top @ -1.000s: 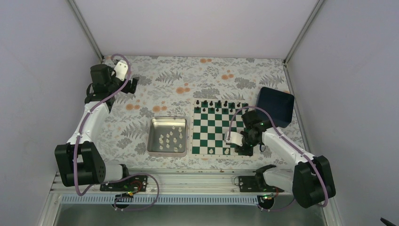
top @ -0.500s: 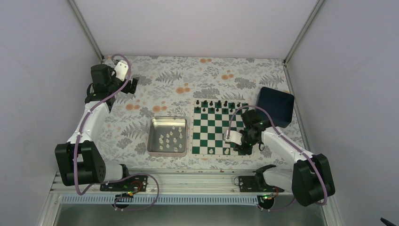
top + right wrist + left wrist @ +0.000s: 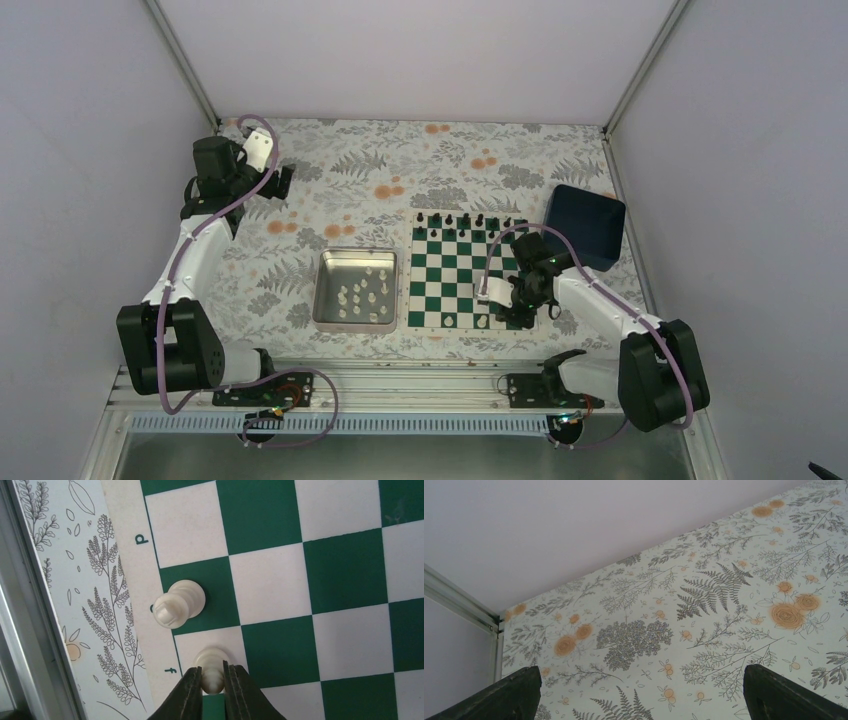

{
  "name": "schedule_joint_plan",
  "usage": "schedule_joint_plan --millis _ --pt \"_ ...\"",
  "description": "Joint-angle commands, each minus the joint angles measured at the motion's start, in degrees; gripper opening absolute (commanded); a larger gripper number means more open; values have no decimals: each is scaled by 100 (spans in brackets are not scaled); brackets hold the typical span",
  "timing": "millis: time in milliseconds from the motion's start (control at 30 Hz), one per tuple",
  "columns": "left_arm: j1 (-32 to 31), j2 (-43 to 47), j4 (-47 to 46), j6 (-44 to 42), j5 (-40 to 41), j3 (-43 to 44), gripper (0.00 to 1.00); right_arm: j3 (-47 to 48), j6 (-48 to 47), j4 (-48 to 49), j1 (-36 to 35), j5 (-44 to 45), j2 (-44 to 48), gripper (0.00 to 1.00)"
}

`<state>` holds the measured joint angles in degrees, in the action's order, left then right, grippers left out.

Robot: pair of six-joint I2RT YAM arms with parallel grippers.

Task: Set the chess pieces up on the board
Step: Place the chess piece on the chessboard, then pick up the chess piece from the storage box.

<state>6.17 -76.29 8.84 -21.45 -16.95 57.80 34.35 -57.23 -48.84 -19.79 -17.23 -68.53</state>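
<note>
Right gripper is releasing a cream piece at the near edge of the board; left gripper hangs at the far left.

The left arm stretches along the left wall above the desk, a matte cloth printed with grey ferns and orange blooms, and its dark jaws are released wide. Next comes a square silver metal tray with a raised rim, holding loose cream pieces. Just beside it lies the flat board of green and white checks, its white border lettered "d" and "f". Black pieces line its far edge. The right arm bends at the elbow over the board's near-right part, wrist pointing down. Its jaws are easing open around the rounded head of the cream piece, which stands on the white "f" square. A notch-topped piece stands upright on the green square just beside it. At the far right sits a dark blue box.
</note>
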Motion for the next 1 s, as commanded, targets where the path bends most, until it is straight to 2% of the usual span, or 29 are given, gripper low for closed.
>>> schedule_joint_plan --millis 0,200,367,500,700,800,967 --pt "24 -29 -7 -39 -5 65 100 74 79 54 42 19 -36 17" --pt "24 -33 -35 -60 5 43 100 504 154 -398 45 7 50 34" --pt "24 -1 -60 -48 -15 30 100 1277 193 -852 40 -194 17 37" --pt "24 18 -45 -24 -83 79 100 2243 386 -891 -141 -474 -264 39" --pt "24 56 -32 0 -142 65 100 3385 1148 -212 -1434 -252 -933 44" --pt "24 123 -42 14 -137 49 100 3844 1441 92 -2275 22 -1509 46" --pt "24 175 -24 31 -202 53 100 4559 1739 565 -3097 254 -2581 46"
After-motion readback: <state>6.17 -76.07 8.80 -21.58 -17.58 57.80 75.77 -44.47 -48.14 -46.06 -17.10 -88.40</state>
